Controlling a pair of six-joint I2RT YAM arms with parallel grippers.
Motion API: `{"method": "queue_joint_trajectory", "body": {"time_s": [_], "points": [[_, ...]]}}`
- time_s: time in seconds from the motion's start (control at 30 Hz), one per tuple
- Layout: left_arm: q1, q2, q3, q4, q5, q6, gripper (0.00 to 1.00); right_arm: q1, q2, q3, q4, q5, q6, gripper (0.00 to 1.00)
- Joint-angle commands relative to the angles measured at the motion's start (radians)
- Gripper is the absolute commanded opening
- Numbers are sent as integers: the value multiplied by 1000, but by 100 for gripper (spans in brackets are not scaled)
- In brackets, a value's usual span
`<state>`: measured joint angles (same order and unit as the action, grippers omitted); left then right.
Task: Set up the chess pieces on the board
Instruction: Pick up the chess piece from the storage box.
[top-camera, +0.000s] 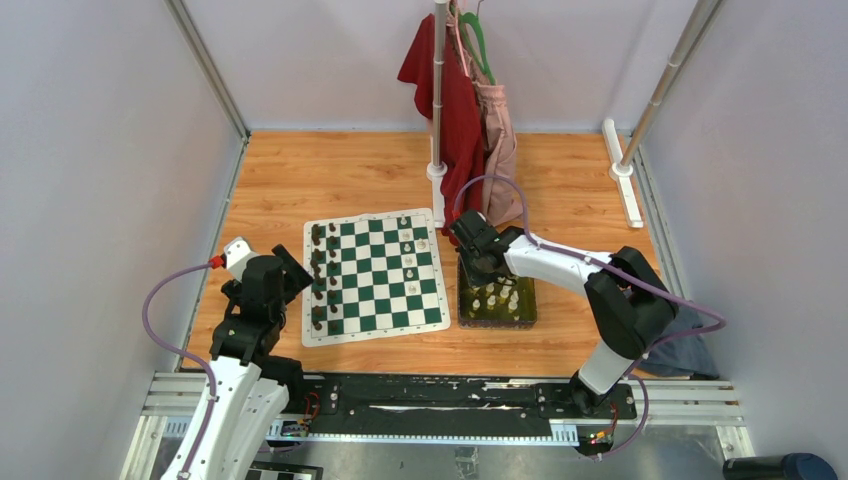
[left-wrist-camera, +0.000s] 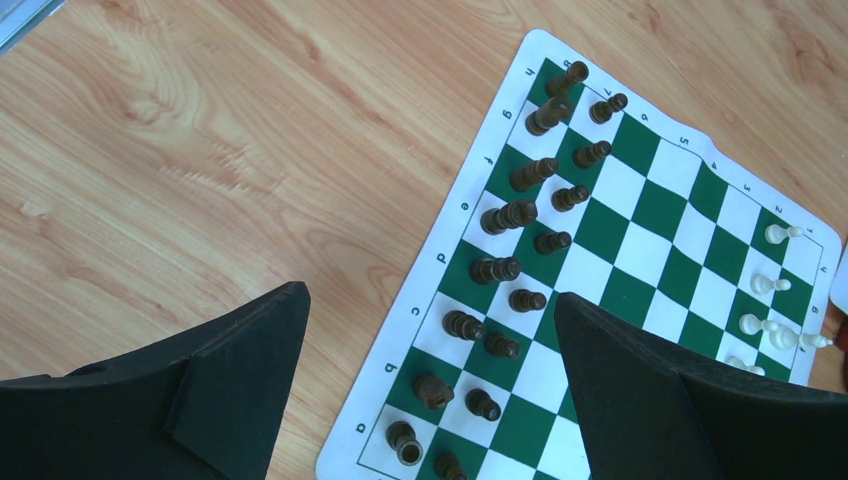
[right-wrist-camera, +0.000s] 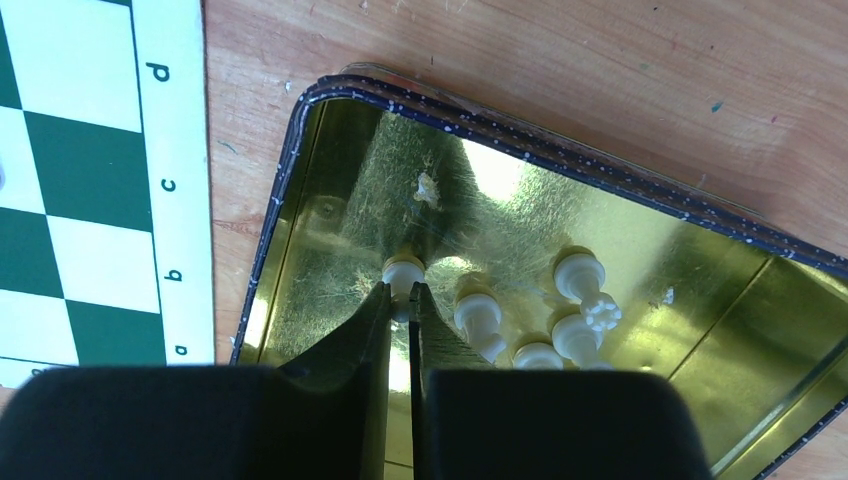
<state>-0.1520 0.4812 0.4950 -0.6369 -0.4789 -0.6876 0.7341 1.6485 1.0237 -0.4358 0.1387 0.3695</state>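
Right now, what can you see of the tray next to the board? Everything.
The tray is a shallow rectangular tin with rounded corners, shiny yellow-gold inside, dark speckled rim. It lies flat on the wooden table beside the board, bare wood between them. Several white pieces sit in it. The right fingers reach inside, closed on one white piece near the board-side wall.

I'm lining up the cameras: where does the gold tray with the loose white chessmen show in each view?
Top external: the tray sits just right of the board, centre-right.
Left wrist: not in view; the board fills the right half.
Right wrist: the tray fills centre and right, the right tool closed on a chess piece in it; the board at left edge.
Shared landmark: the board.
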Motion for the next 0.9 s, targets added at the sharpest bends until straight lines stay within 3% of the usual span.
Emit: {"method": "queue_joint_trajectory", "body": {"time_s": [0.0,0.87], "points": [[3,-10,-4,-3,-18,0,100,-12,8,-12,-15,-1,-6,2],[2,-27,-1,-10,-18,-12,100,-2,-77,80,-90,5,-43,0]]}}
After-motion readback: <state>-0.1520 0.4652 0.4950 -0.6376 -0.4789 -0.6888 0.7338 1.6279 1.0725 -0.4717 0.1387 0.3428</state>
